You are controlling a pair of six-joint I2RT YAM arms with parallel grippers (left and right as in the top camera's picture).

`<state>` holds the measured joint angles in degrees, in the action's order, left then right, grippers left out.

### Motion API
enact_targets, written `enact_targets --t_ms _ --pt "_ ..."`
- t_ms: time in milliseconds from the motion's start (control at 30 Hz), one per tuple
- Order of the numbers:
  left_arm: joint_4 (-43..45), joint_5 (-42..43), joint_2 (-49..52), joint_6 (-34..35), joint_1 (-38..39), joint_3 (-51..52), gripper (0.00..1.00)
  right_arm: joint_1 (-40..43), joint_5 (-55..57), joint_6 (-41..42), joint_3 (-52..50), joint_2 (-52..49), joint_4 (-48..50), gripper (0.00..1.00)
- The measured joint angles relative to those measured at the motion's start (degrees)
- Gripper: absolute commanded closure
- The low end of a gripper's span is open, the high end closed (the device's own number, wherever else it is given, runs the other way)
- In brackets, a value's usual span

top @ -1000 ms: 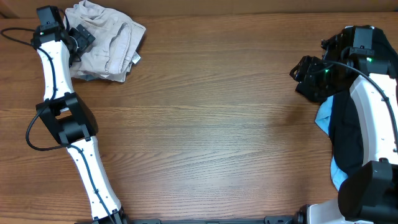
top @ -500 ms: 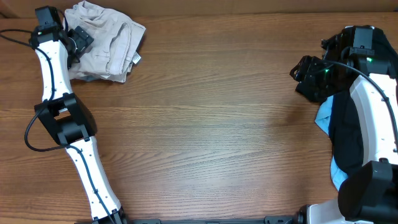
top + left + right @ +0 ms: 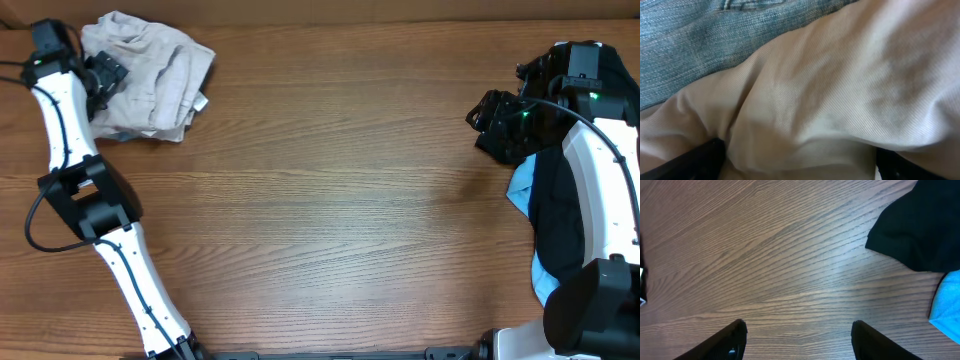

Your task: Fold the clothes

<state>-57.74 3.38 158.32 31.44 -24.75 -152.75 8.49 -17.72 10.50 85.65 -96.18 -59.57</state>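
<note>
The clothes lie in two heaps. Crumpled beige shorts (image 3: 150,85) sit at the far left, and my left gripper (image 3: 103,75) is pushed into their left side. In the left wrist view the beige cloth (image 3: 840,90) fills the space between the spread fingers (image 3: 695,160) of that gripper (image 3: 800,165), with blue denim (image 3: 700,35) behind it. At the right edge lie a black garment (image 3: 555,210) and a light-blue one (image 3: 522,190), partly under my right arm. My right gripper (image 3: 492,118) hangs open over bare wood (image 3: 790,270), with the black garment (image 3: 920,230) to its right.
The wooden table (image 3: 330,200) stretches between the two heaps. The left arm runs from the near left up to the shorts. The right arm covers much of the right-hand heap. A light-blue corner (image 3: 947,300) shows at the right edge of the right wrist view.
My left gripper has moved left toward the table's far-left corner, and the beige shorts have slid left with it. The right arm has not moved.
</note>
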Motion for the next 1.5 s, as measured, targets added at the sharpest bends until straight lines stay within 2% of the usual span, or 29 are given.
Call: enact_targets --t_ms 200,333,467,600,700,933,1033,1133,1300,1500 --pt "-0.2 -0.7 0.0 -0.1 -2.6 0.0 0.0 0.0 0.0 -0.3 0.0 0.0 1.3 0.3" --pt "-2.9 -1.9 0.0 -0.3 -2.7 -1.7 0.0 0.0 0.7 -3.3 0.3 0.0 3.0 0.19" --pt "-9.3 -3.5 0.0 -0.4 -2.9 -6.9 0.0 0.0 4.3 -5.3 6.9 -0.6 -1.4 0.0" --pt "-16.5 -4.6 -1.9 -1.0 -3.4 -14.6 0.0 0.0 7.1 -7.4 20.0 -1.0 -7.8 0.0" --pt "-21.6 -5.2 -7.0 -1.9 -3.5 -18.4 0.0 0.0 8.3 -8.0 32.0 -1.0 -13.2 0.0" --pt "-30.7 -5.3 -27.6 -2.5 -3.4 -22.9 0.0 -0.5 9.2 -8.6 55.0 0.7 -25.7 0.0" --pt "-31.7 -4.5 -34.7 -2.7 -3.2 -24.2 0.0 -0.7 9.2 -8.7 59.4 3.1 -29.5 0.0" --pt "-31.9 -4.0 -37.8 -2.7 -3.0 -24.6 0.0 -0.7 9.2 -8.6 61.2 6.9 -34.2 0.0" --pt "-32.4 -3.6 -37.1 -2.9 -3.0 -24.1 0.0 -0.7 9.2 -8.6 61.7 11.8 -37.3 0.0" --pt "-32.6 -3.5 -35.8 -2.9 -3.0 -23.6 0.0 -0.7 9.2 -8.6 61.7 12.2 -37.5 0.0"
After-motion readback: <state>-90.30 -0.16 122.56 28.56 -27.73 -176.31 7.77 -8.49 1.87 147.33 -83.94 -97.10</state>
